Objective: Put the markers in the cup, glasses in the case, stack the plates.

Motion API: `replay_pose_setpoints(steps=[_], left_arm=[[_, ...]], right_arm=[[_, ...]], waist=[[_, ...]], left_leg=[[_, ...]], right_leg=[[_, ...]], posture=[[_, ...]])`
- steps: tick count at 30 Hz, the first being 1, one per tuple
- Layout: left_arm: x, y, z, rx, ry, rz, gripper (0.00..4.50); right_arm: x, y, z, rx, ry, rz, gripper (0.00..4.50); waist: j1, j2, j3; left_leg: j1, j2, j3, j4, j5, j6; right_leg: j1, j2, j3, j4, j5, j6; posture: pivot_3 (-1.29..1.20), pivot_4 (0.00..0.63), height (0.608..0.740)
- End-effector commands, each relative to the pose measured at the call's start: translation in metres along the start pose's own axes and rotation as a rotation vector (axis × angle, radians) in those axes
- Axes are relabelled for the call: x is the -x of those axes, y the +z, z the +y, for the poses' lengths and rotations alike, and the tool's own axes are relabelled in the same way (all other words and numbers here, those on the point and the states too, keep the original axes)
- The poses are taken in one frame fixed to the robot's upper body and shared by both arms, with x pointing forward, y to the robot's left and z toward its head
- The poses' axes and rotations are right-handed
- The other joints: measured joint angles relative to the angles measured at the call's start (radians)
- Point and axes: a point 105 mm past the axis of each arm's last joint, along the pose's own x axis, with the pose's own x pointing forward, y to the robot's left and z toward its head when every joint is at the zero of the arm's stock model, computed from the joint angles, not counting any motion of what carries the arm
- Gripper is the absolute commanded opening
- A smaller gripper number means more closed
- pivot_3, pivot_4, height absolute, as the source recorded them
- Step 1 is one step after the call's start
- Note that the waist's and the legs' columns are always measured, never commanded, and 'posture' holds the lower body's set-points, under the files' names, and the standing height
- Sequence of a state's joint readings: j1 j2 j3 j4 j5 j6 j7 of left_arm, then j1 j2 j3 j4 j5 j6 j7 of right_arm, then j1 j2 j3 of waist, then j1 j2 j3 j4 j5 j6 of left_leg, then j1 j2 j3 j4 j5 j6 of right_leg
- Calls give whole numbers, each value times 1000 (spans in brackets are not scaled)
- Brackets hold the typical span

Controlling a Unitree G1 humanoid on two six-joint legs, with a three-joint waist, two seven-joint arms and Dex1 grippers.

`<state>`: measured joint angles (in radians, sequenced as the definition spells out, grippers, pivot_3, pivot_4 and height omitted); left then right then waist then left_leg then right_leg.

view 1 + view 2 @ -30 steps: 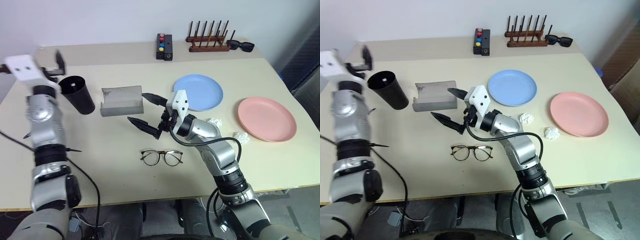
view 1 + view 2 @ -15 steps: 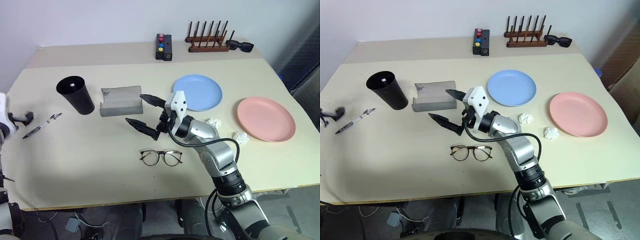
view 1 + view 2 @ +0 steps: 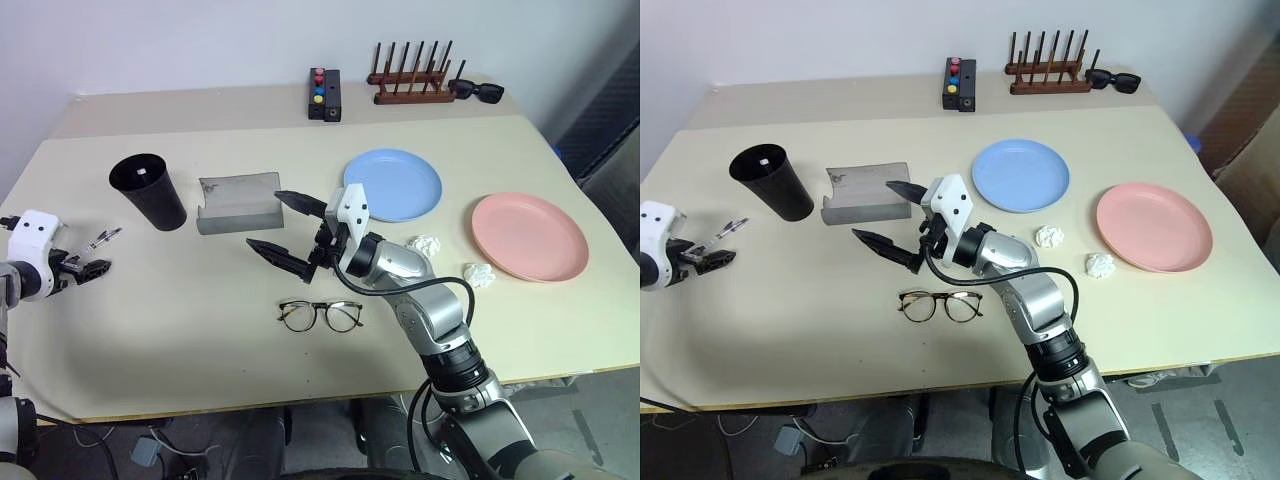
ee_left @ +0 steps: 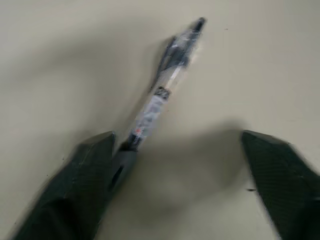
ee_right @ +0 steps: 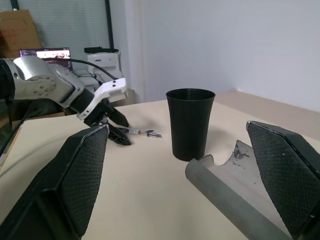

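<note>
Left fingers (image 4: pixel 92 167) stood apart astride near end of slim silver-grey marker (image 4: pixel 159 97) on worktop (image 3: pixel 200 330); its long axis ran away from them. Right fingers (image 3: pixel 285 225) spread wide, empty.

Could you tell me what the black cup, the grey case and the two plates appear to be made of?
Black cup: probably plastic, matte; it shows no glare.
Grey case: a fabric-like or felt covering, judging by its dull, slightly mottled surface; what lies beneath is unclear.
Blue plate and pink plate: likely plastic or melamine, with smooth, even pastel colour and a soft sheen; glazed ceramic cannot be ruled out.
</note>
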<state>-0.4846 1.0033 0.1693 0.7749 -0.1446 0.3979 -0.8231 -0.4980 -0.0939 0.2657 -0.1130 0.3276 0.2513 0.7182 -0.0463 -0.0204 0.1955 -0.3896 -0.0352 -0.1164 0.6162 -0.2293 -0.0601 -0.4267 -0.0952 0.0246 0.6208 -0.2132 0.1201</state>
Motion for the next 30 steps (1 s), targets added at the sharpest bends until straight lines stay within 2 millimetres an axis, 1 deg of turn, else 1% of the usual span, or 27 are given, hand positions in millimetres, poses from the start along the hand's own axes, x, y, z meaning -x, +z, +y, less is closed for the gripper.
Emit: replay_pose_setpoints(steps=[1, 5, 11, 13, 16, 18, 19, 20, 22, 23, 24, 26, 28, 30], left_arm=[[0, -9, -1, -10, -7, 46, 2046], [2, -10, -2, -4, -5, 40, 38], [8, -8, 3, 22, 67, 9, 38], [11, 2, 11, 30, 141, -47, 38], [24, 31, 32, 45, 311, -202, 38], [37, 56, 46, 101, 417, -355, 38], [47, 73, 51, 136, 460, -459, 38], [59, 92, 54, 164, 499, -575, 38], [76, 122, 51, 202, 520, -751, 38], [81, 137, 45, 204, 513, -827, 38], [85, 153, 35, 197, 487, -899, 38], [88, 177, 15, 173, 427, -1000, 38], [85, 194, -10, 124, 361, -1068, 38], [78, 205, -29, 107, 298, -1108, 38]], right_arm=[[-3, 12, 2, 24, 6, -48, 4500], [-3, 11, 3, 22, 5, -47, 4500], [-3, 11, 4, 18, 13, -45, 4500], [-3, 11, 4, 17, 18, -44, 4500], [-3, 11, 4, 17, 21, -44, 4500], [-3, 11, 4, 18, 24, -43, 4500], [-3, 11, 4, 19, 25, -43, 4500], [-3, 11, 3, 21, 25, -44, 4500], [-3, 12, 2, 27, 23, -47, 4500], [-3, 13, 0, 31, 20, -52, 4500], [-4, 16, -2, 36, 14, -62, 4500], [-5, 21, -5, 48, 4, -84, 4500], [-6, 26, -7, 69, 2, -103, 4500], [-7, 30, -9, 83, 1, -117, 4500]], waist=[[-1, 0, 0], [0, 0, 0], [-2, 0, 0], [-2, 0, 0], [2, -1, 0], [3, -2, 0], [6, -2, 0], [9, -3, 0], [15, -4, -1], [16, -4, -1], [18, -4, -1], [23, -4, -1], [25, -4, -1], [24, -4, -1]], left_leg=[[0, 0, 0, 0, 0, 0], [0, 0, 0, 0, 0, 0], [0, 0, 0, 0, 0, 0], [0, 0, 0, -1, 0, 0], [0, 0, 0, 0, 0, 0], [0, 0, 0, 0, 0, 0], [0, 0, -1, 0, 0, -1], [-1, 0, -1, 0, 1, -1], [-1, 0, -1, 0, 1, -2], [-1, 0, -1, 0, 1, -2], [-1, -1, -1, 0, 1, -3], [-1, -1, -1, 0, 2, -3], [-1, -1, 0, 0, 2, -3], [-1, -1, 0, 0, 2, -4]], right_leg=[[0, 0, 0, 0, 0, 0], [0, 0, 0, 0, 0, 0], [0, 0, 0, 0, 0, 0], [0, 0, 0, 0, 0, 0], [0, 0, 0, 0, 0, 0], [0, 0, 0, 0, 0, 0], [0, 0, 0, 0, 0, 0], [0, 0, 0, 0, 0, 0], [0, -1, -1, -1, 0, 0], [0, -1, -1, -1, 0, 0], [0, -1, 0, -1, 0, 0], [0, -2, 0, -2, 0, 0], [0, -1, 0, -1, 0, 0], [0, -1, 0, -1, 0, 0]], posture=[[0, 150, 739], [0, 150, 739], [0, 150, 739], [0, 150, 739], [0, 150, 739], [0, 150, 739], [0, 150, 739], [0, 150, 739], [0, 150, 739], [0, 150, 739], [0, 150, 739], [0, 150, 739], [0, 150, 739], [0, 150, 739]])
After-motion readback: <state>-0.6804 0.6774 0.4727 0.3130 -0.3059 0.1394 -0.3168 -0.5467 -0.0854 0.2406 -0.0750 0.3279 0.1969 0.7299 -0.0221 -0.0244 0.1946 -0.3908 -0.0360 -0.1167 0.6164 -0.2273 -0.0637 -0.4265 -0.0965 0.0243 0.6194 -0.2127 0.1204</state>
